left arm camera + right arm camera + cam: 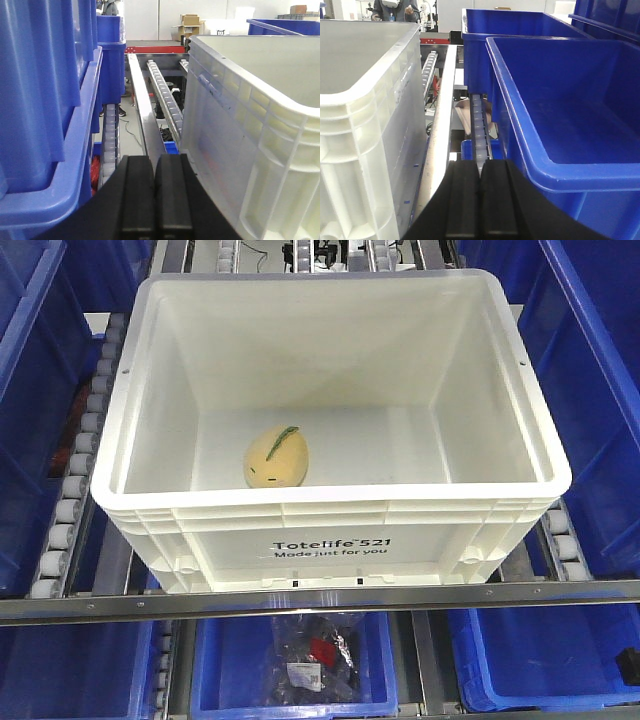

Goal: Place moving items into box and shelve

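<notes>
The white ribbed box (pixel 330 540), printed "Totelife 521", sits on the roller shelf between blue bins. A pale yellow-orange mango-shaped moving item (pixel 276 457) with a dark green stem strip lies on the box floor, front left of centre. My left gripper (pixel 154 165) is shut and empty, low beside the box's left wall (pixel 240 150). My right gripper (pixel 480 167) is shut and empty too, between the box's right wall (pixel 365 145) and a blue bin (pixel 560 115). Neither gripper shows in the front view.
Blue bins flank the box: a stack on the left (pixel 45 100) and bins on the right (pixel 520 35). Roller tracks (pixel 167 100) and a metal rail (pixel 320 597) frame the shelf. A lower blue bin (pixel 295 665) holds a dark bagged item. People and cartons stand far behind.
</notes>
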